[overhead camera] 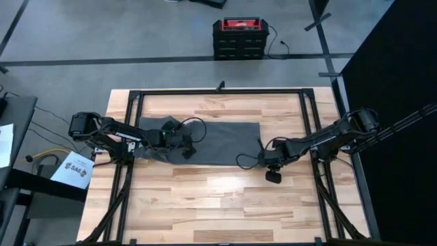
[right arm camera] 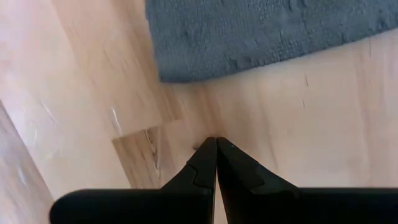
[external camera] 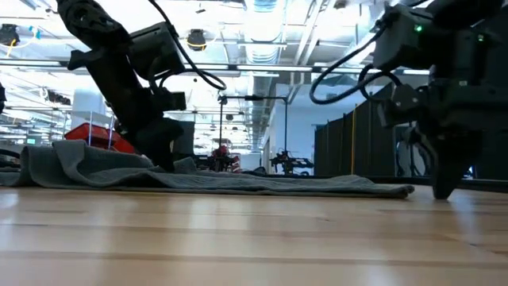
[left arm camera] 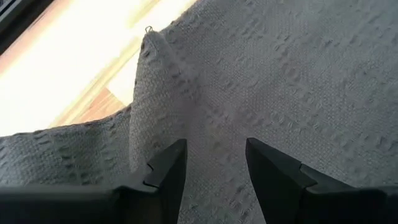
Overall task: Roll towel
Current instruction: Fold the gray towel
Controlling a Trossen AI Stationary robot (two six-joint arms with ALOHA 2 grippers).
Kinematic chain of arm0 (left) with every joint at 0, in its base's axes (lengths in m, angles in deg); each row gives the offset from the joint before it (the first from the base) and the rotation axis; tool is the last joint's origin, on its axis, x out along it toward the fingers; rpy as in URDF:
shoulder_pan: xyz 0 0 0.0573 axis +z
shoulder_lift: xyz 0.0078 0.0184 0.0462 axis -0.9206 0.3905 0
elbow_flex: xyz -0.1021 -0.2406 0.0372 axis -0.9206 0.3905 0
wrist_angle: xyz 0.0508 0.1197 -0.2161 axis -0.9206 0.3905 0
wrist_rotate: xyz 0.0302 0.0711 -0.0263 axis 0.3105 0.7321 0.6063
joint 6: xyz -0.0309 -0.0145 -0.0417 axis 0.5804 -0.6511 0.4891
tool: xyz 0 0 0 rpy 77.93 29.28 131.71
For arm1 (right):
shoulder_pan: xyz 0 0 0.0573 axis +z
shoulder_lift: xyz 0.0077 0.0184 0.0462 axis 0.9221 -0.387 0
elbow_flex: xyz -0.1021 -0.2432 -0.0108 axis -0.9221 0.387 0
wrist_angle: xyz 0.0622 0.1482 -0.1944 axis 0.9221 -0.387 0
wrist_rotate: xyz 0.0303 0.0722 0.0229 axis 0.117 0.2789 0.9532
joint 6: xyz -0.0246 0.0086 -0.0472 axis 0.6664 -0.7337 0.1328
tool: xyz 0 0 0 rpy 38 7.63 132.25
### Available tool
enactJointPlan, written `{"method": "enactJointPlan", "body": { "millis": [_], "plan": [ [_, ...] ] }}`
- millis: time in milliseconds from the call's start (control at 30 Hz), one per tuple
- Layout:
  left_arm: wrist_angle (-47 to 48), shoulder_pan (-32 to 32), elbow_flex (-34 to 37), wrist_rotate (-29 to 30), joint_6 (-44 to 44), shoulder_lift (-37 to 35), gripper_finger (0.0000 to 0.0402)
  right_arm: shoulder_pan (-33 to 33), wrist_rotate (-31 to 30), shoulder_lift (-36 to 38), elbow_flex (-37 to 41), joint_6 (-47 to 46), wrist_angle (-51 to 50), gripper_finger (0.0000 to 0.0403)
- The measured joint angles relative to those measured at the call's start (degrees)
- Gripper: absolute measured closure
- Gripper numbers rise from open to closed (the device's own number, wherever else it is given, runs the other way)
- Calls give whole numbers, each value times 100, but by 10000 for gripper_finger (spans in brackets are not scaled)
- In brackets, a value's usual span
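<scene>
The dark grey towel (overhead camera: 218, 140) lies spread on the wooden table, flat on its right part and bunched into folds at its left end (external camera: 71, 163). My left gripper (overhead camera: 186, 149) is open and stands low over the towel's left part; in the left wrist view its fingers (left arm camera: 168, 171) straddle the cloth beside a raised fold (left arm camera: 152, 81). My right gripper (overhead camera: 273, 176) is shut and points down at bare wood just off the towel's near right corner (right arm camera: 168, 71). It holds nothing. My left gripper comes down on the towel's left part (left arm camera: 214, 143) from above with its fingers apart. Their tips are right at the cloth, but I cannot tell whether they touch it. Nothing is pinched between them.
A black frame (overhead camera: 218, 91) runs along the table's far edge and both sides. A red and black case (overhead camera: 239, 37) sits on the floor beyond the far edge. Bare wood (overhead camera: 218, 205) stretches across the near half of the table.
</scene>
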Motion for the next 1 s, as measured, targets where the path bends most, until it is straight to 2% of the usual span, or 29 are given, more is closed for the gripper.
{"method": "enactJointPlan", "body": {
  "millis": [133, 333, 533, 800, 1000],
  "plan": [
    [-7, 0, -4, 16, 9, -4, 249, -75, 87, 7, 127, 141, 383, 403],
    [-15, 0, -11, 26, 49, -7, 249, -515, 201, 7, -121, 864, 984, 403],
    [61, -74, -16, 27, 173, -13, 249, -727, 388, 12, -94, 1096, 998, 403],
    [110, -85, -17, 28, 204, -14, 249, -910, 372, 8, -276, 1749, 1696, 403],
    [-89, -129, -17, -144, 377, -15, 249, -1206, 359, 10, -396, 2080, 1633, 403]
  ]
}}
